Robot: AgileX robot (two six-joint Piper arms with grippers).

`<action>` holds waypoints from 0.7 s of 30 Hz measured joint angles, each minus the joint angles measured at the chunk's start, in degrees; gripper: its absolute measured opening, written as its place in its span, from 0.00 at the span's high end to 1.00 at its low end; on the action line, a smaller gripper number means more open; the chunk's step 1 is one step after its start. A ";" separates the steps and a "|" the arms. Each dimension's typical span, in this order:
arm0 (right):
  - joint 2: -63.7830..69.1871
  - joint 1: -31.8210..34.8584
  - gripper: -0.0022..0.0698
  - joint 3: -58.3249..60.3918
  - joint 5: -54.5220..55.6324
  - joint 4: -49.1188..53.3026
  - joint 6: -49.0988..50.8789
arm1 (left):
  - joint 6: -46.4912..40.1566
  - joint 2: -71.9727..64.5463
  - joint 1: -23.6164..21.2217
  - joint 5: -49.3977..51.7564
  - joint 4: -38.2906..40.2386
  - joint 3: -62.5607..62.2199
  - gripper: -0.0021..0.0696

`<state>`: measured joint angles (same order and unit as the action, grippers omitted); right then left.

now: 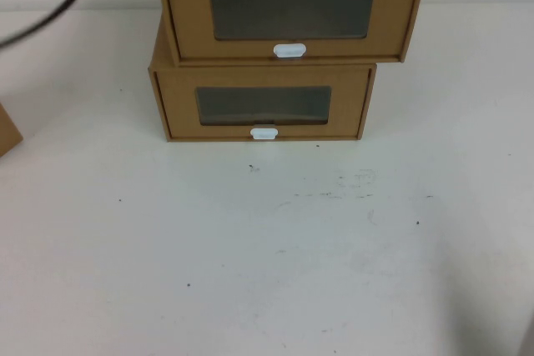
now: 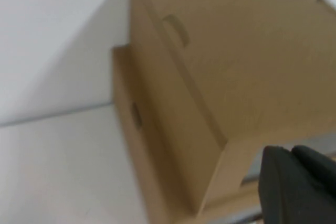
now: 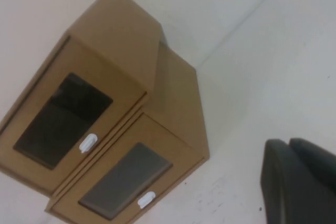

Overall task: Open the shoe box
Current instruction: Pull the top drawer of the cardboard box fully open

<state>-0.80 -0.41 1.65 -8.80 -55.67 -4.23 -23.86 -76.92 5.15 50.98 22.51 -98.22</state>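
Two brown cardboard shoe boxes with dark windows stand stacked at the far centre of the white counter point(image 1: 267, 256). The upper shoe box point(image 1: 292, 10) sits shifted right on the lower shoe box point(image 1: 263, 106). Both drawers are shut. The upper white pull tab point(image 1: 289, 51) and lower white pull tab point(image 1: 264, 132) lie on the near faces.

A black cable point(image 1: 58, 6) crosses the far left corner. A brown cardboard piece point(image 1: 7, 131) lies at the left edge, well apart from the stack.

The left gripper point(image 2: 299, 187) hangs close beside the stack's side wall; its state cannot be told. The right gripper point(image 3: 299, 182), pressed together, hangs to the near right, apart from the boxes.
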 joint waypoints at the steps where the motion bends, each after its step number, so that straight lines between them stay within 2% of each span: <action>1: 0.00 0.00 1.00 0.00 -0.26 -0.23 -0.71 | -0.28 -2.46 0.00 0.95 1.10 -3.93 0.98; 11: 1.96 0.00 1.00 -0.52 -2.23 -0.42 -5.09 | -4.19 -29.39 0.23 5.99 16.63 -33.75 0.98; 16: 8.71 0.00 1.00 -1.55 -3.58 0.00 -6.59 | -6.82 -39.37 2.90 6.94 17.51 -39.76 0.98; 21: 15.39 0.00 1.00 -5.00 -5.29 0.20 -13.60 | -9.07 -44.82 7.12 5.71 17.16 -40.80 0.98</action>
<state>14.59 -0.41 -3.35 -14.09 -55.47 -17.84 -32.93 -121.74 12.27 56.69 39.66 -139.02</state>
